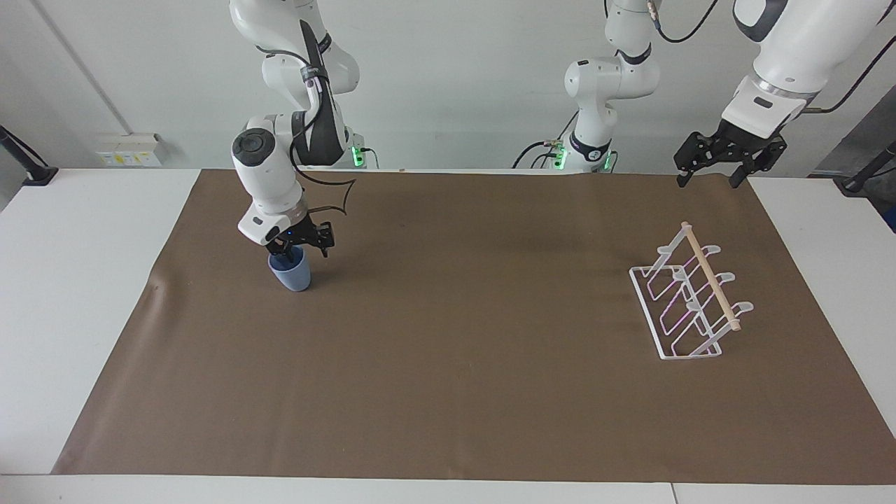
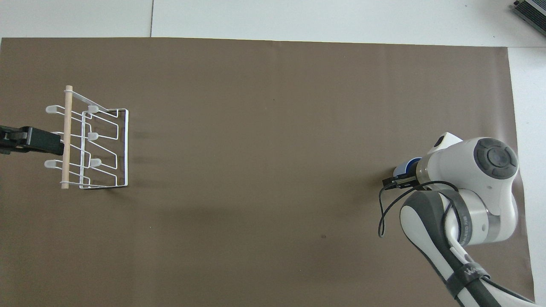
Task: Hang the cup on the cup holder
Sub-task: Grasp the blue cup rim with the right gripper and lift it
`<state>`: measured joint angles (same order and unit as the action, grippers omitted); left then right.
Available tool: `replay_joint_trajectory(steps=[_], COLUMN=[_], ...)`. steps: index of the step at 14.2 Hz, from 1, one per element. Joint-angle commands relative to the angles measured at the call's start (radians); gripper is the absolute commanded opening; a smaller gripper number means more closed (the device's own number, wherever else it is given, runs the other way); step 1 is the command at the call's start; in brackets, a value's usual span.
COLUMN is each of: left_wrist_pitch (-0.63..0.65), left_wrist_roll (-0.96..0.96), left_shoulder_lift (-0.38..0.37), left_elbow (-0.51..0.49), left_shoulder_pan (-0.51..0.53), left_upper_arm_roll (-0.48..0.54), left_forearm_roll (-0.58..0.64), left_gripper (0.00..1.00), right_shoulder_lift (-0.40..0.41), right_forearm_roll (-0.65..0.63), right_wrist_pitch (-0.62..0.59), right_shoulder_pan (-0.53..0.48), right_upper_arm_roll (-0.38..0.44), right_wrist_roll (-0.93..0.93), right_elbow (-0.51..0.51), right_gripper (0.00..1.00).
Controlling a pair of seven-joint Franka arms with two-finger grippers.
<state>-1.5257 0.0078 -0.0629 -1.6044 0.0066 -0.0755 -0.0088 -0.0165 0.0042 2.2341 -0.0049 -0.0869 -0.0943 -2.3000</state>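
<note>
The cup [image 1: 290, 273] sits upright near the mat's right-arm edge, my right gripper [image 1: 297, 246] closing on its rim; hanging on the cup holder [image 1: 689, 297] remains. My left gripper [image 1: 721, 168] waits, open.

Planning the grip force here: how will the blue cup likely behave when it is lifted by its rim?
The cup looks like thin plain plastic, so probably light and a bit flexible at the rim. Its smooth tapered wall may be slippery. Standing on the narrower base, it could tip if the right gripper at its rim nudges it sideways.

Cup [image 2: 408, 164] mostly under right arm [image 2: 469, 183]
</note>
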Motion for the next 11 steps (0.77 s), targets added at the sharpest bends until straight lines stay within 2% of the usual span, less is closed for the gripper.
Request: replay_joint_trajectory(steps=[1, 4, 6, 9, 10, 11], left_wrist_pitch=[0.015, 0.01, 0.002, -0.031, -0.031, -0.028], left_wrist_roll=[-0.011, -0.009, -0.005, -0.005, -0.003, -0.003], left_shoulder_lift=[-0.017, -0.017, -0.017, -0.057, -0.061, -0.066], left_elbow=[-0.014, -0.014, -0.022, -0.104, -0.117, -0.118], left_shoulder_pan=[-0.004, 0.0, -0.002, -0.002, -0.002, -0.003], left_upper_arm_roll=[0.002, 0.005, 0.007, 0.007, 0.007, 0.007], left_forearm_roll=[0.018, 0.017, 0.009, -0.028, -0.037, -0.037], left_gripper=[1.0, 1.0, 1.0, 1.0, 1.0, 1.0], right_shoulder_lift=[-0.026, -0.025, -0.023, -0.022, -0.022, -0.022], right_forearm_roll=[0.019, 0.019, 0.019, 0.019, 0.019, 0.019], right_wrist_pitch=[0.018, 0.015, 0.013, 0.013, 0.013, 0.013], right_shoulder_pan=[-0.003, -0.003, -0.003, -0.003, -0.003, -0.003], right_upper_arm_roll=[-0.007, -0.007, -0.007, -0.007, -0.007, -0.007], right_wrist_roll=[0.005, 0.005, -0.002, -0.001, 0.001, 0.002], right_elbow=[-0.026, -0.019, -0.015, -0.015, -0.013, -0.015], right_gripper=[0.7, 0.6, 0.48, 0.06, 0.0, 0.0])
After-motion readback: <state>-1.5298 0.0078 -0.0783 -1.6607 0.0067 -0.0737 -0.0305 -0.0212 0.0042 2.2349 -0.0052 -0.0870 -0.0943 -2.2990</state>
